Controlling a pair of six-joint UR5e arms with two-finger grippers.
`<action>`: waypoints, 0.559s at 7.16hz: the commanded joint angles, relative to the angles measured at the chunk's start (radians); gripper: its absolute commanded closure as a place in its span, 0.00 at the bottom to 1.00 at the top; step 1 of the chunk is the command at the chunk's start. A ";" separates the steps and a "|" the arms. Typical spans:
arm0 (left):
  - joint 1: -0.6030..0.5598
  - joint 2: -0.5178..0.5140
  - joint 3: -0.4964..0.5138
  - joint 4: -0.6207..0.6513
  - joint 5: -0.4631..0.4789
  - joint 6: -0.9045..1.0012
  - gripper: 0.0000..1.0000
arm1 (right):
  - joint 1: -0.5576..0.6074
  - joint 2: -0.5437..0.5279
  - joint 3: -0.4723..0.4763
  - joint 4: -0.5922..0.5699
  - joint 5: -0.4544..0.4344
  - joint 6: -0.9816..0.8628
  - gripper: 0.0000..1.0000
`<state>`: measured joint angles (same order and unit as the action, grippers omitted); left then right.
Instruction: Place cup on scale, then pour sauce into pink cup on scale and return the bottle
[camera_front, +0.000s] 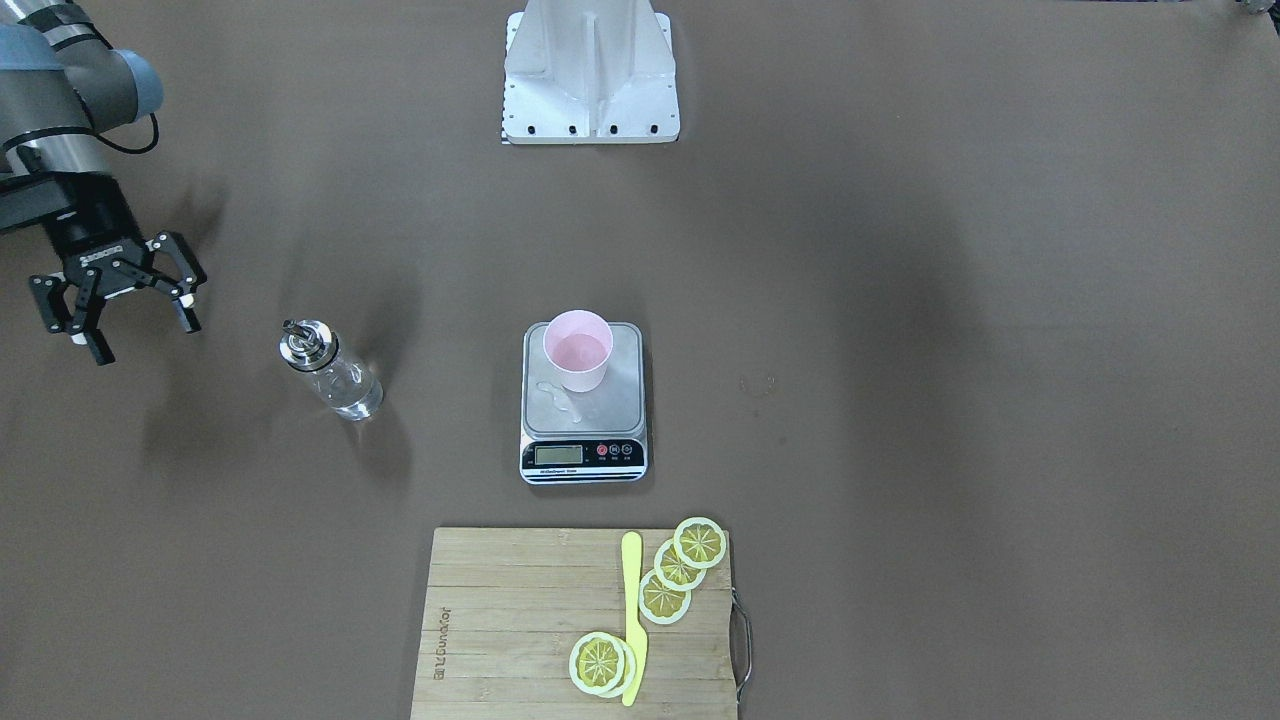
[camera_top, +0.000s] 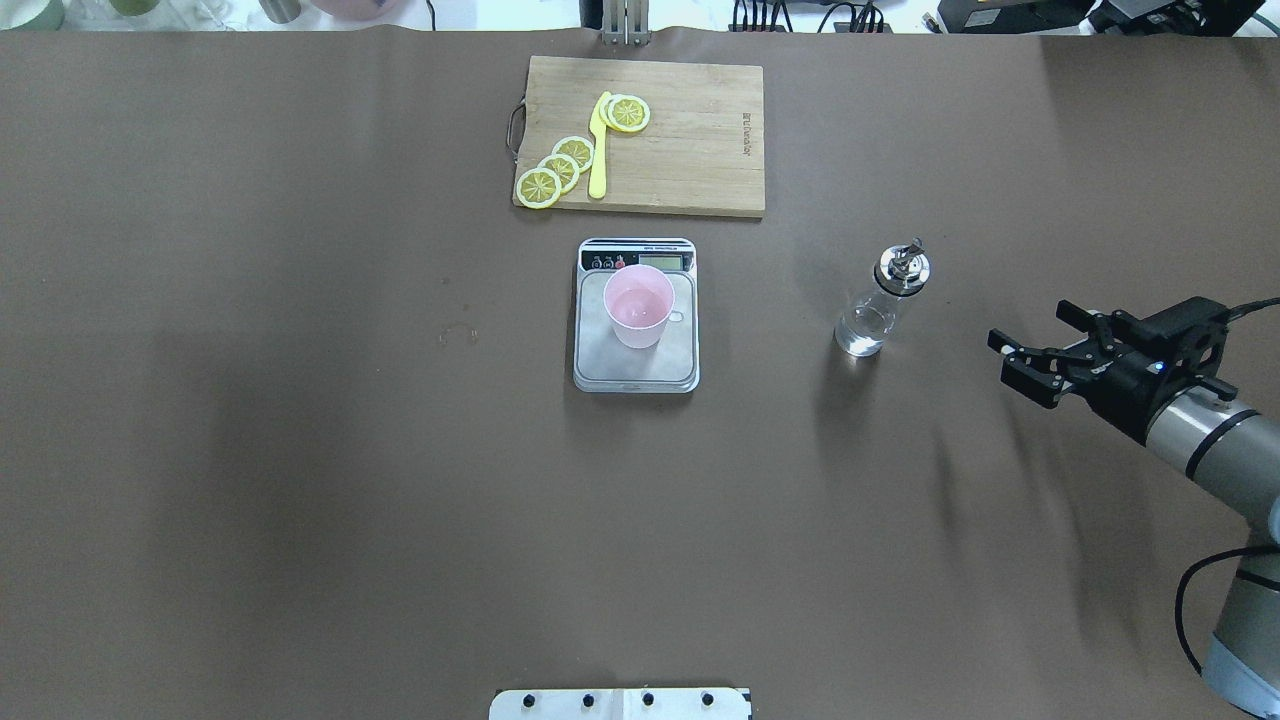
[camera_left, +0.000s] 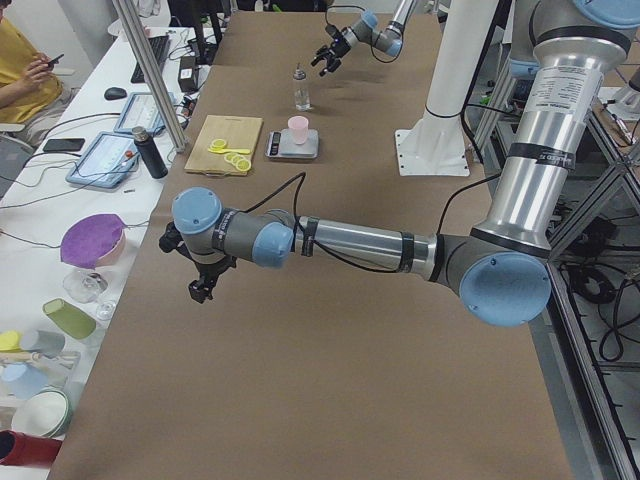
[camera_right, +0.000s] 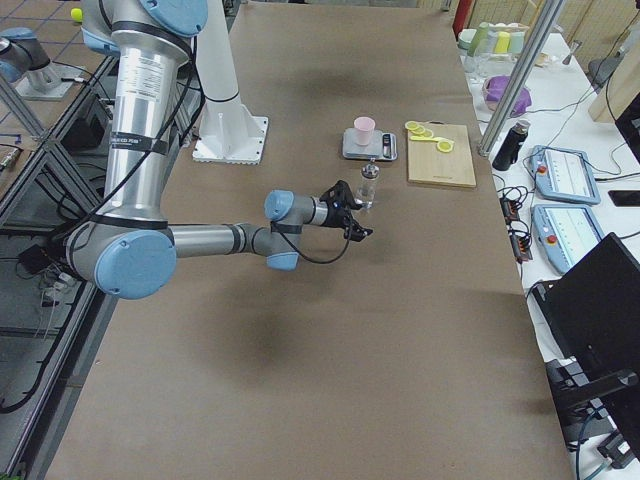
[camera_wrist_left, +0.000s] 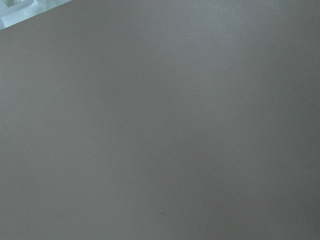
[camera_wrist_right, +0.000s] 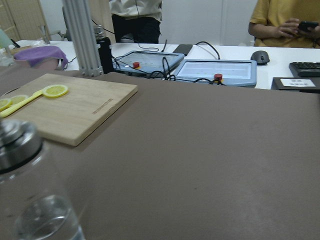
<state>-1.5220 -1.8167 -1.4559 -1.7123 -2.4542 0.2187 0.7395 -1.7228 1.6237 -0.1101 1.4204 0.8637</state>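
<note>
The pale pink cup (camera_front: 578, 350) (camera_top: 638, 305) stands upright on the steel platform of the scale (camera_front: 585, 415) (camera_top: 637, 368) at mid-table. Small clear drops lie on the platform beside the cup. The glass bottle (camera_front: 330, 378) (camera_top: 880, 300) with its metal pourer stands upright on the table, a little clear sauce (camera_top: 862, 338) in its bottom. My right gripper (camera_front: 146, 340) (camera_top: 1035, 345) hangs open and empty, a short way from the bottle on the side away from the scale. The left gripper (camera_left: 200, 290) hovers over bare table far from the scale; it is open and empty.
A wooden cutting board (camera_top: 690, 150) with lemon slices (camera_top: 560, 170) and a yellow knife (camera_top: 599, 150) lies just beyond the scale. The white robot base (camera_front: 590, 80) stands on the scale's robot side. Seated people and tablets (camera_wrist_right: 215, 72) sit past the table's far edge.
</note>
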 joint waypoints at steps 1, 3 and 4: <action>-0.004 0.002 -0.001 0.005 -0.002 -0.001 0.01 | 0.344 0.073 -0.038 -0.195 0.446 -0.021 0.00; -0.012 -0.007 0.005 0.010 0.001 -0.007 0.00 | 0.482 0.103 -0.041 -0.498 0.616 -0.254 0.00; -0.013 -0.007 0.005 0.035 0.000 -0.008 0.00 | 0.559 0.156 -0.042 -0.686 0.734 -0.312 0.00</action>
<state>-1.5320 -1.8225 -1.4525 -1.6975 -2.4535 0.2121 1.2008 -1.6158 1.5825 -0.5724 2.0120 0.6435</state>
